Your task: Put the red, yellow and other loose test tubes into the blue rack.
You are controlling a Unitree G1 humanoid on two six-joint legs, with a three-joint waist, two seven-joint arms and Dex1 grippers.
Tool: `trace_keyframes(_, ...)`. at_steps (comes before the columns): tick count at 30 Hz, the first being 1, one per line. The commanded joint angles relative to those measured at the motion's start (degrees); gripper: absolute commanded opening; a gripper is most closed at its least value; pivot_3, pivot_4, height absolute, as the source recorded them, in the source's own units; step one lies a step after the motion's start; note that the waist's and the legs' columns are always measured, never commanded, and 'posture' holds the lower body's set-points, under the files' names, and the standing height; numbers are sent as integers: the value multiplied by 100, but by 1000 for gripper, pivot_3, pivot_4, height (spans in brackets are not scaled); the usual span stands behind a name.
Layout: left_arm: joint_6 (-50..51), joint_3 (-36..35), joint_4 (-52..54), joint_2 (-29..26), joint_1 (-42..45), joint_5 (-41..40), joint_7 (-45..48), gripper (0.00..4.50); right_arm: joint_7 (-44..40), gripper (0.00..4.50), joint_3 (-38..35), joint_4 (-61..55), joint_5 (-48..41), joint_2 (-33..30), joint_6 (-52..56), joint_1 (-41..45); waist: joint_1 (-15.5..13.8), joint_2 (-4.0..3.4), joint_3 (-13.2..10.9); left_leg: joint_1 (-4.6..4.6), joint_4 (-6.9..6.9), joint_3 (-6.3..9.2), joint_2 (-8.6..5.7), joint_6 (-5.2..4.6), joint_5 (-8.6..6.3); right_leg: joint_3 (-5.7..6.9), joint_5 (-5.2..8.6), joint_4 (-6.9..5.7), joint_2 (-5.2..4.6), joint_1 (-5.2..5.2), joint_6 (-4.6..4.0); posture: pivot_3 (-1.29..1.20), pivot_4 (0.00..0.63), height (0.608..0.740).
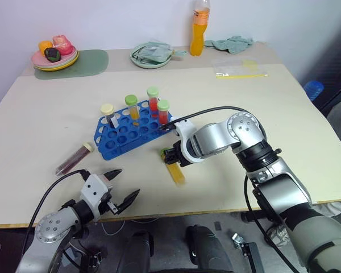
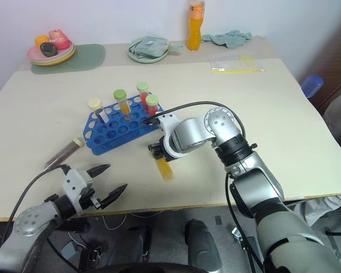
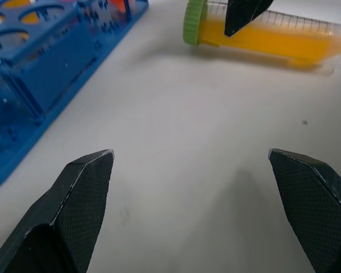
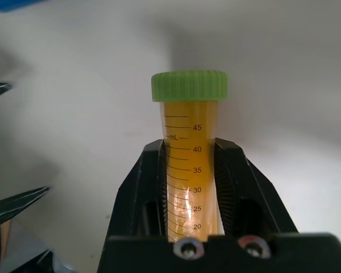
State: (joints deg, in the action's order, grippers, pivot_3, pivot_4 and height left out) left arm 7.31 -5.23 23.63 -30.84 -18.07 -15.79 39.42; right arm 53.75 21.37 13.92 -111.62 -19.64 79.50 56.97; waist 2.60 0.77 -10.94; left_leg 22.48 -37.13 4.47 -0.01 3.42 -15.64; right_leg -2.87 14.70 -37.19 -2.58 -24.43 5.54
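Note:
My right gripper (image 1: 171, 156) is shut on a yellow test tube (image 4: 188, 165) with a green cap, just in front of the blue rack (image 1: 122, 139). The tube points toward the table's front edge, low over the table; I cannot tell whether it touches. The rack holds a cream-capped tube (image 1: 107, 109), a yellow tube (image 1: 131, 102) and two red tubes (image 1: 154, 96), all upright. A dark red tube (image 1: 74, 159) lies loose on the table left of the rack. My left gripper (image 1: 128, 182) stands open at the table's front edge, holding nothing.
At the back of the table are a plate of toy food (image 1: 54, 57) on a green mat (image 1: 85, 62), a dish with a cloth (image 1: 152, 55), an orange bottle (image 1: 199, 25), a teal cloth (image 1: 233, 42) and a clear bag (image 1: 238, 69).

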Motion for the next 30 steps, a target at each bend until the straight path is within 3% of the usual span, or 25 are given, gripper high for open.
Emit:
trace_keyframes(1,-13,-163,191,46,-15,-138,-78,4500,-1335,749,-662,-1030,206,-239,-121,-58,-13,0,0,0,0,0,0,-1,0,0,0,1,0,0,0,0,150,740)
trace_keyframes(4,-77,-422,160,325,104,-217,-463,4500,-3317,749,-906,-2247,1962,-441,-864,-270,-13,-1,0,4,0,2,0,-2,-1,2,1,7,0,0,1,0,150,740)
trace_keyframes(8,-147,-687,-4,698,423,-13,-1123,4500,-5534,749,-394,-2811,4890,-404,-3332,-789,-7,3,2,-3,0,4,4,-2,-2,5,2,6,6,4,3,0,150,740)
trace_keyframes(10,-253,-658,-71,823,595,284,-1449,4500,-6184,749,15,-2577,6392,20,-4983,-1079,-1,4,4,-7,-1,2,4,-2,-1,4,2,4,7,4,3,0,150,740)
trace_keyframes(12,-228,-564,-24,939,707,391,-1628,4500,-6490,749,230,-2156,7338,549,-6068,-1271,18,3,3,-9,0,-2,4,-2,-1,2,1,3,7,4,4,0,150,740)
trace_keyframes(20,9,-277,475,1205,687,409,-1892,4500,-7001,749,193,-289,9137,2043,-8049,-1604,-29,7,5,-6,0,1,-2,2,0,1,-1,-2,-5,1,2,0,150,740)
trace_keyframes(30,349,-279,870,1231,565,314,-1949,4500,-7253,749,-344,985,9900,2544,-8742,-1529,-5,5,4,-8,3,2,-3,3,0,1,-2,-4,-3,1,2,0,150,740)
